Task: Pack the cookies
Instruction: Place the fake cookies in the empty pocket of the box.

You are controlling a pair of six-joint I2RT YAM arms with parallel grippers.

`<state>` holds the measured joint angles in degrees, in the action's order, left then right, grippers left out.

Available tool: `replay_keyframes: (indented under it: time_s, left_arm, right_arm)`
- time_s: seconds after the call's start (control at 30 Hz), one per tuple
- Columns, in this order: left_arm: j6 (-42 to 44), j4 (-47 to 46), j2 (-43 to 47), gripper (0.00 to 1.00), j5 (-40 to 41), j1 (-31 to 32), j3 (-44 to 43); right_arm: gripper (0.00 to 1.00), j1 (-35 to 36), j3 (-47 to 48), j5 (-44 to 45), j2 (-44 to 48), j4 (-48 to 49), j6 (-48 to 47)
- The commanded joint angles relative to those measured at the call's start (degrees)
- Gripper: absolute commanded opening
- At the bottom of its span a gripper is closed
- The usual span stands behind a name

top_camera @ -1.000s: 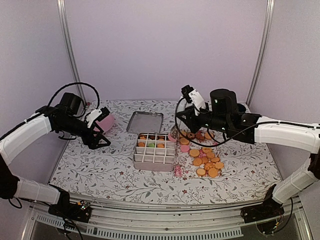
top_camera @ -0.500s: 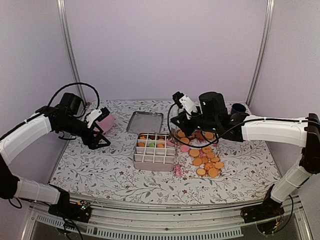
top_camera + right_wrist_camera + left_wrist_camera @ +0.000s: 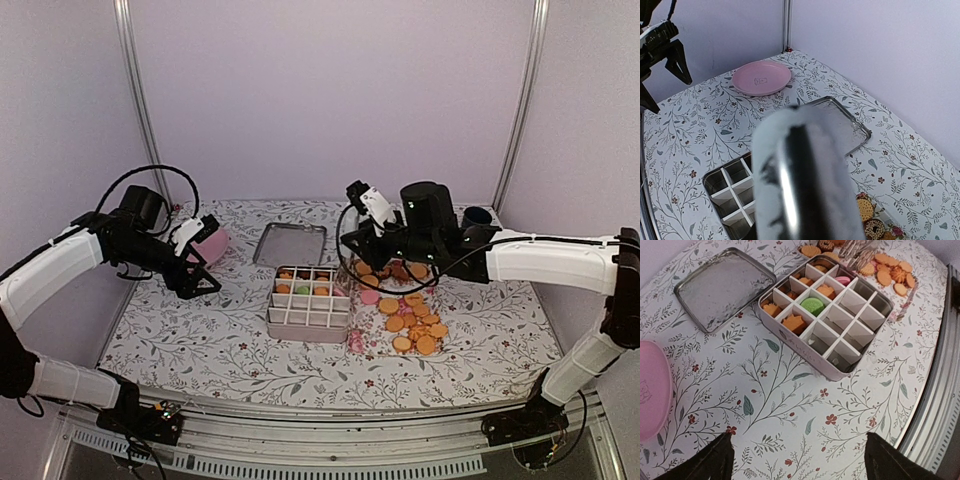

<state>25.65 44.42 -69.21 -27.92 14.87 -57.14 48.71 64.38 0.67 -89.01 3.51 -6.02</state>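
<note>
Partly filled, the divided tin [image 3: 801, 347] sits mid-table on the floral cloth [image 3: 785, 405]. The cookies [image 3: 396, 323] are split between two places. Orange, brown, one green and one pink occupy the compartments on the side nearer the loose metal lid [image 3: 722, 285], which lies flat just beyond the tin. The rest, mostly golden-orange, lie heaped on a patterned sheet touching the tin's right side. The left gripper [image 3: 797, 461] hovers over the left part of the table, beside the pink plate [image 3: 761, 78] and well apart from the tin. Its jaws are spread wide with only cloth showing between them. The right gripper [image 3: 858, 252] hangs at the tin's far right corner, where the heap of loose cookies begins. Its wrist camera shows little but one blurred finger in front of the table, so it cannot be told whether the jaws are parted or pinching a cookie. A dark cup [image 3: 477, 215] stands at the table's far right edge.
</note>
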Motion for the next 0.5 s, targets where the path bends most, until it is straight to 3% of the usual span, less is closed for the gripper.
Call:
replay_keyframes:
  time_s: [0.0, 0.2, 0.47]
  left_arm:
    - [-0.05, -0.24, 1.14, 0.91, -0.14, -0.48, -0.16]
    - [0.06, 0.1, 1.09, 0.91, -0.14, -0.53, -0.34]
    - [0.3, 0.31, 1.03, 0.91, 0.14, -0.51, -0.42]
  right_arm:
    - [0.32, -0.38, 0.77, -0.53, 3.91, 2.33, 0.76]
    - [0.29, -1.4, -1.48, 0.7, 7.73, 2.09, 1.51]
    - [0.29, -5.35, -11.22, 2.62, 16.81, 0.31, 2.79]
